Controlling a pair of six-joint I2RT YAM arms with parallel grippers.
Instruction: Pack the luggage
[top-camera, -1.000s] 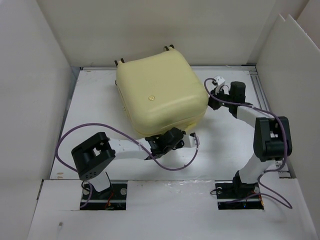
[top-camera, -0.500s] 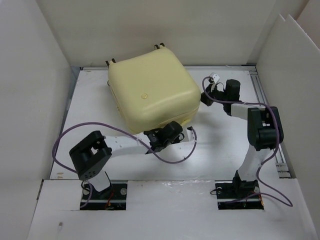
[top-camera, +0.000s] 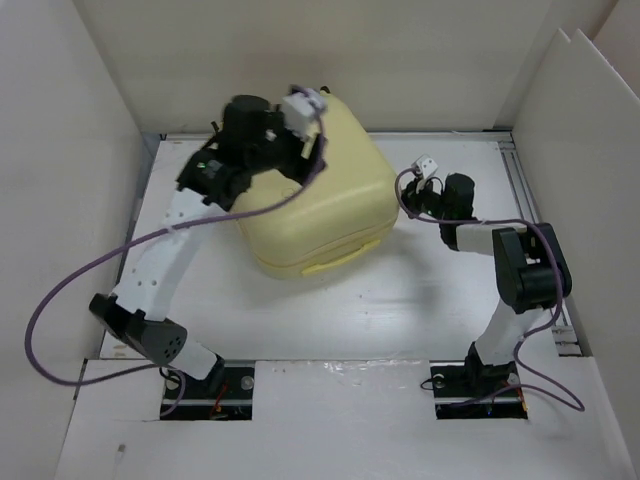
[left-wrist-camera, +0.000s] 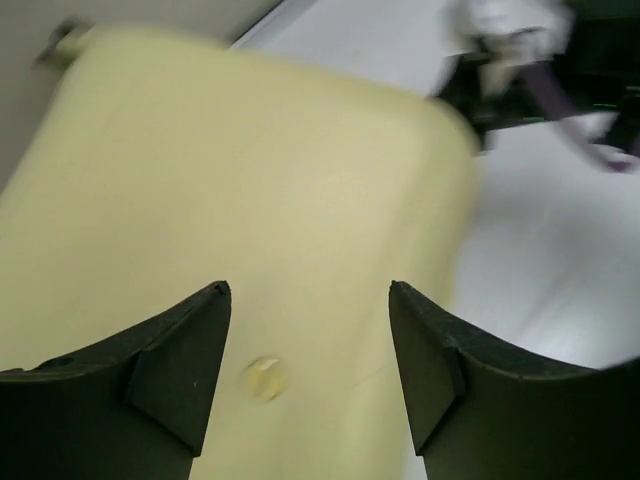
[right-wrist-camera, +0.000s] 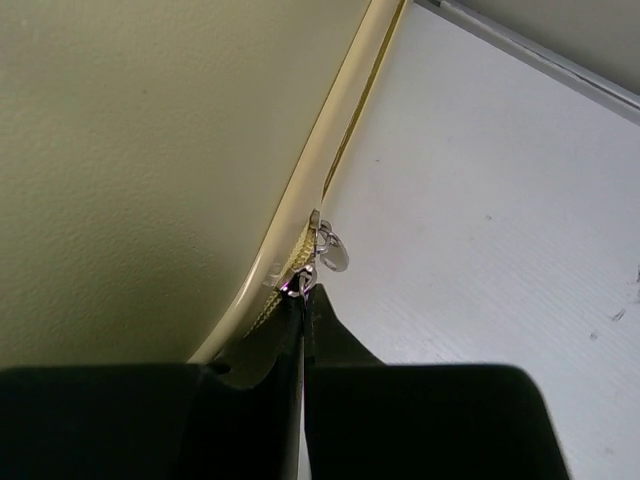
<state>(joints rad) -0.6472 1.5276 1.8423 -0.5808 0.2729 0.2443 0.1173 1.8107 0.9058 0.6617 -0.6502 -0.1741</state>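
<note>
Overhead, the closed luggage is lying at the far middle of the table, with the right gripper at its right edge. Only the left wrist view is showing the left gripper hanging spread apart above the shell. Only the right wrist view is showing the right fingers pinching together on a zipper pull.

Left arm high and outstretched, left claw agape; right arm low, right claw tight on zipper pull.
</note>
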